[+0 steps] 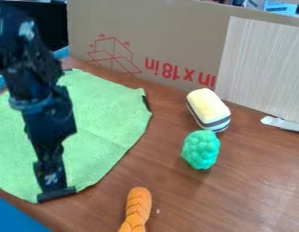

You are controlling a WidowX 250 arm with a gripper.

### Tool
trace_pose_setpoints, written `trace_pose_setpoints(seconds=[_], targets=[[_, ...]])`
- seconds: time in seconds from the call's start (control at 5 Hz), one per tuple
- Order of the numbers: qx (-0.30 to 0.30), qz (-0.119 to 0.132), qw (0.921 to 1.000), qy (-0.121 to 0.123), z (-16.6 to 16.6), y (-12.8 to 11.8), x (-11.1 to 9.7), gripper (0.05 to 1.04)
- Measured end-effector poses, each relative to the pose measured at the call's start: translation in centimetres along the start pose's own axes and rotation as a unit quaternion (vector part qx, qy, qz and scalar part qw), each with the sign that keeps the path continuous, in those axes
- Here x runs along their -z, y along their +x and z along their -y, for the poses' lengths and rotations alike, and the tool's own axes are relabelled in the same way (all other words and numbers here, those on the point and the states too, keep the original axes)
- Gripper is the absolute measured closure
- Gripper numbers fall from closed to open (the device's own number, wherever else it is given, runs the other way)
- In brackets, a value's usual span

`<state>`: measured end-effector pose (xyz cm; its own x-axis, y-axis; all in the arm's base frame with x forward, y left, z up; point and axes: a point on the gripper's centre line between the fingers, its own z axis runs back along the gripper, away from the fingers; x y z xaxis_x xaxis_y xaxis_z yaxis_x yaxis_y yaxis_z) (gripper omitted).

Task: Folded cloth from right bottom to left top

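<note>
The black gripper (pixel 54 183) hangs down at the lower left, over the near edge of the green cloth (pixel 100 124). The cloth lies spread flat on the left side of the brown table, with a small black piece at its right edge. The arm comes down from the upper left and hides part of the cloth's left half. Whether the gripper touches or holds the cloth's lower edge, I cannot tell.
Right of the cloth stand a yellow, white and grey-striped toy (pixel 208 110) and a green bumpy toy (pixel 201 150). An orange braided toy (pixel 137 209) lies near the front edge. A cardboard wall (pixel 170 38) borders the back of the table (pixel 237 195).
</note>
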<state>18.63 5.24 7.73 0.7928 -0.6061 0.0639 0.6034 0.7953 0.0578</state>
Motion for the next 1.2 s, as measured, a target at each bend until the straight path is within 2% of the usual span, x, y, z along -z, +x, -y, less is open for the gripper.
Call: trace_pose_setpoints(seconds=[0.2, 0.4, 0.6, 0.8, 1.0, 1.2], targets=[[0.018, 0.003, 0.9993, 0.031, 0.2, -0.1, 1.3, 0.084], [0.014, -0.012, 0.9983, 0.055, -0.4, 0.0, 3.2, 0.084], [0.005, -0.028, 0.9976, 0.063, -1.0, -0.1, 4.4, 0.083], [-0.009, -0.033, 0.9968, 0.072, -1.8, 0.1, 4.6, 0.127], [-0.023, -0.02, 0.9969, 0.072, -1.8, 0.2, 4.7, 0.408], [-0.022, -0.018, 0.9973, 0.067, -1.6, 0.2, 4.7, 0.711]])
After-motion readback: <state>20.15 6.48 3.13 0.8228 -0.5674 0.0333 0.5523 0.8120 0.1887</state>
